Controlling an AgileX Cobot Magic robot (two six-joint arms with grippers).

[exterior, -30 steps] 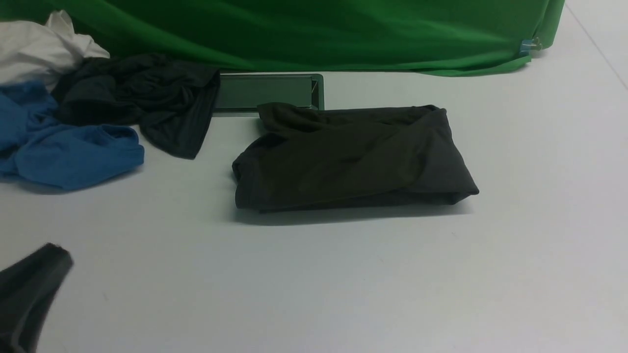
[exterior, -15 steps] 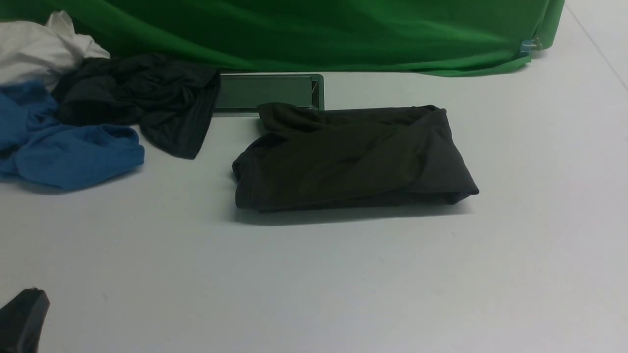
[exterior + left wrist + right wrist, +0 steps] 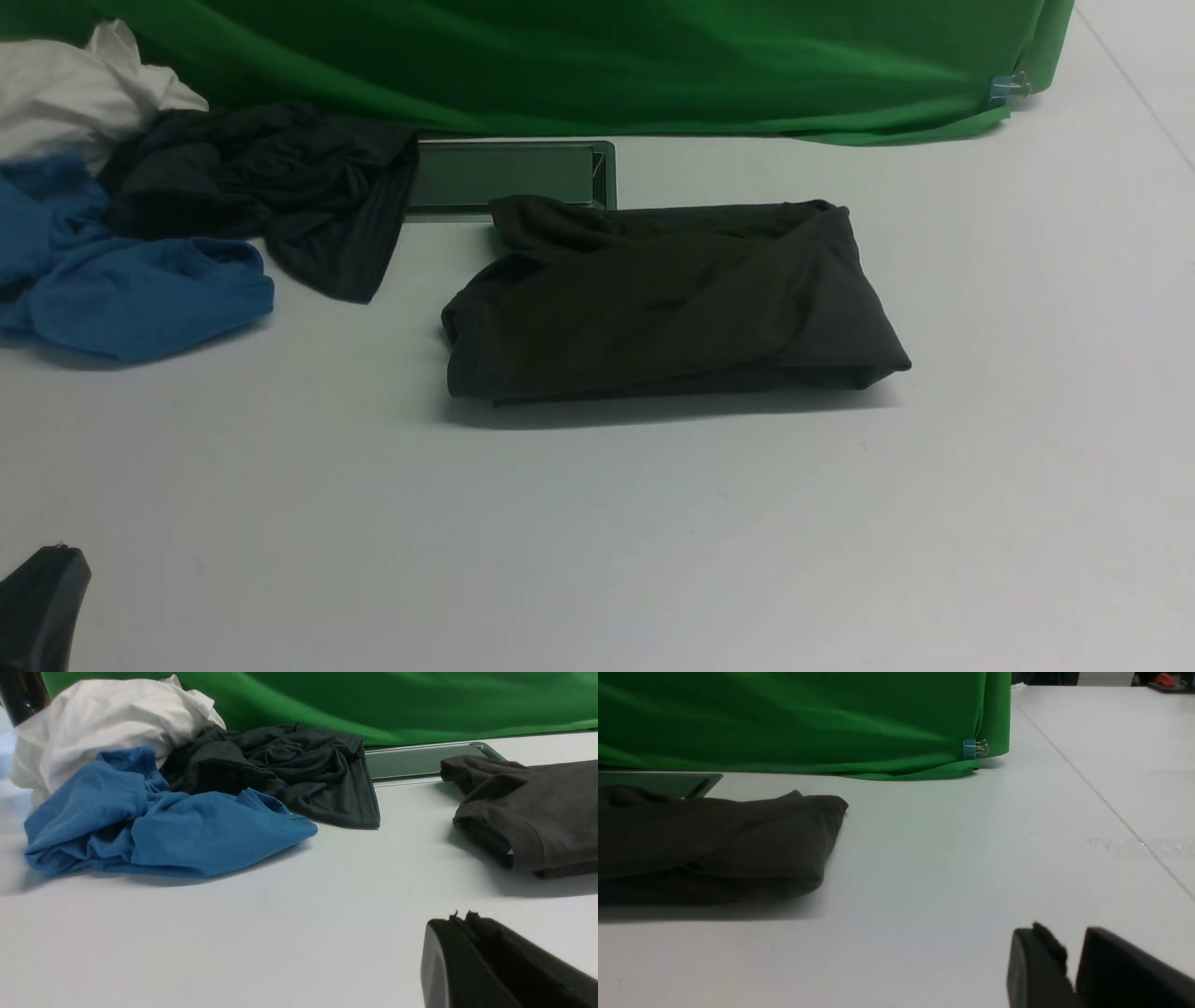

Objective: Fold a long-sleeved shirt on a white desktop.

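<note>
The long-sleeved shirt (image 3: 672,299) lies folded into a dark olive-charcoal rectangle at the middle of the white desktop (image 3: 597,541), nothing touching it. Its left end (image 3: 537,807) shows in the left wrist view and its right end (image 3: 714,835) in the right wrist view. My left gripper (image 3: 460,917) is shut and empty, low over the near left of the desktop, with only its tip (image 3: 51,588) in the front view. My right gripper (image 3: 1070,934) hovers over bare desktop to the right of the shirt, a narrow gap between its fingers and nothing in them. It is outside the front view.
A heap of clothes sits at the far left: a blue garment (image 3: 140,289), a blackish one (image 3: 271,187) and a white one (image 3: 65,89). A green cloth backdrop (image 3: 597,65) closes the back. A grey rectangular panel (image 3: 509,175) lies just behind the shirt.
My left gripper has drawn back toward the near left corner and now only its tip shows. The folded shirt has not moved.
</note>
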